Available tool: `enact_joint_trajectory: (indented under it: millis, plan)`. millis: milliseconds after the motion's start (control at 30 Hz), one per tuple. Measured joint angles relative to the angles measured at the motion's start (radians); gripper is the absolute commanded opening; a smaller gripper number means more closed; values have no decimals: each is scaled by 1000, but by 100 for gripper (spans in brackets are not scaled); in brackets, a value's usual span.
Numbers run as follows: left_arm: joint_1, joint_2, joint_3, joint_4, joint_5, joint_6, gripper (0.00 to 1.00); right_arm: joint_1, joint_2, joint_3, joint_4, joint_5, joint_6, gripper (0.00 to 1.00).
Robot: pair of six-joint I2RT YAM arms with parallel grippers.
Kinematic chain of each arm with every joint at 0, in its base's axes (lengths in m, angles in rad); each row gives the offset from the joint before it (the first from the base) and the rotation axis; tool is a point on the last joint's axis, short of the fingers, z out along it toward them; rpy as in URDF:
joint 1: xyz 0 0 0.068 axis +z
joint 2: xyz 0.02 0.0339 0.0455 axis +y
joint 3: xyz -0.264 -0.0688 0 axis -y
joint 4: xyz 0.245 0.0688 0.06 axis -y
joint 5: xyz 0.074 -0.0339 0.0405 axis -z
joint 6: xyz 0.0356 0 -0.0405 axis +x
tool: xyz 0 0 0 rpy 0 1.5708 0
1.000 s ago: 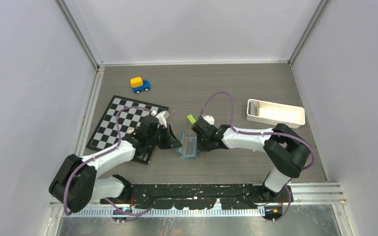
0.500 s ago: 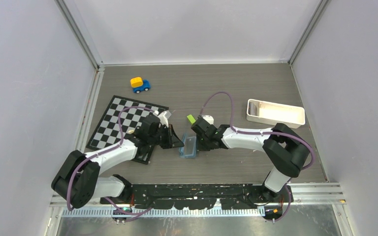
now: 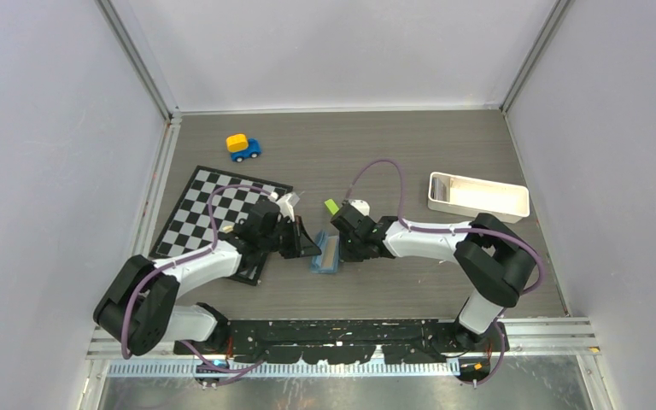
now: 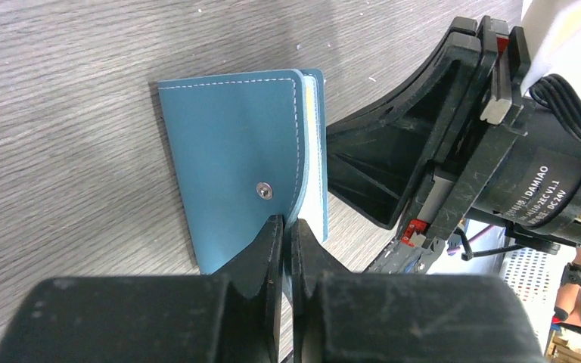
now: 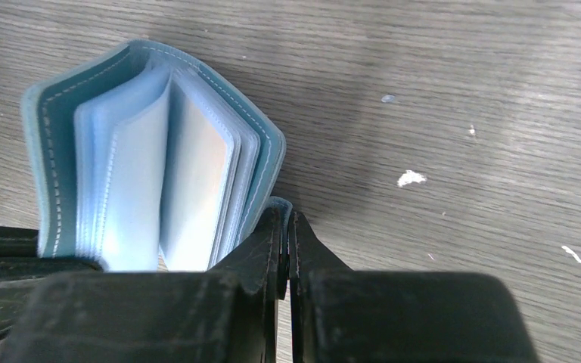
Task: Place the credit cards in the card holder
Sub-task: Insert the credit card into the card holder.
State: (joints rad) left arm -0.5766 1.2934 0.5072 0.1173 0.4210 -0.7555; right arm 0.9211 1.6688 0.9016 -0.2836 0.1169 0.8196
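The card holder, a teal-blue folding wallet with a snap button, stands on edge on the table between my two grippers. The left gripper is shut on the rim of its outer cover, just below the snap. On the other side, the right gripper is shut on the small tab of the opposite cover, and the light blue inner sleeves fan open. A black-edged checkerboard mat lies partly hidden under my left arm. In the top view the left gripper and right gripper nearly meet.
A checkerboard mat lies at the left, with a blue and yellow toy car behind it. A lime-green block sits just behind the right gripper. A long white tray stands at the right.
My left gripper has moved right with its cover, folding the card holder narrower. The right gripper has barely moved.
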Motion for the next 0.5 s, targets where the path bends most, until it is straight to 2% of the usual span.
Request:
enact_joint_trajectory:
  millis: [300,400,500]
  plan:
    - [0,10,0,-1,-6,0,0,0,10,5,17,-11,2,1]
    - [0,-3,0,-19,-37,3,0,0,8,5,15,-6,8,9]
    - [0,-56,0,-76,-100,9,0,2,2,4,7,3,15,24]
